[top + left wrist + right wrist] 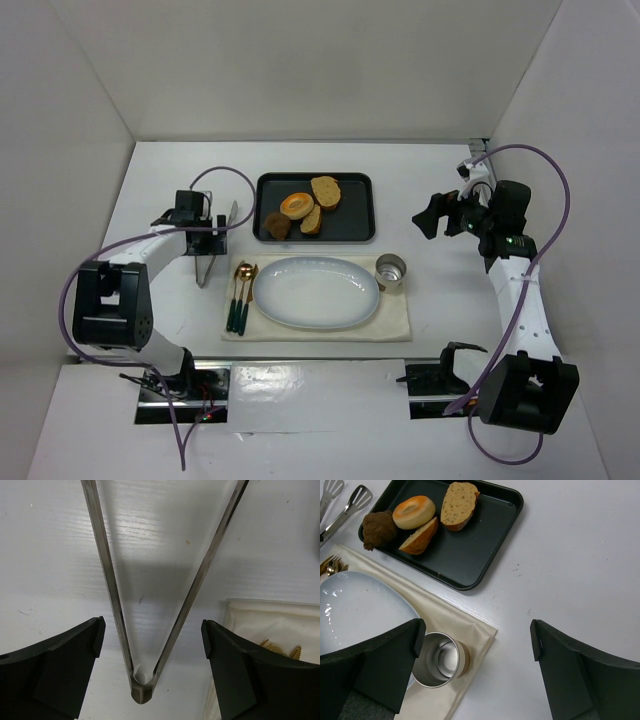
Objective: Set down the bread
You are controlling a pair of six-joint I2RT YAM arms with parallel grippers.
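The bread (311, 219) is a small narrow oval slice with a golden-brown crust. It lies on the black tray (358, 218), leaning by the orange ring bun (296, 206). It also shows in the right wrist view (420, 536). My left gripper (213, 230) is open over metal tongs (214, 248) that lie on the table left of the tray. In the left wrist view the gripper (152, 647) straddles the hinge end of the tongs (141, 687) without touching it. My right gripper (430, 218) is open and empty, above the table right of the tray, also seen from its wrist (477, 640).
The tray also holds a larger pale slice (326, 191) and a dark brown lump (277, 226). A white oval plate (272, 300) sits on a cream napkin (400, 322), with a fork and spoon (241, 292) at its left and a steel cup (390, 270) at its right.
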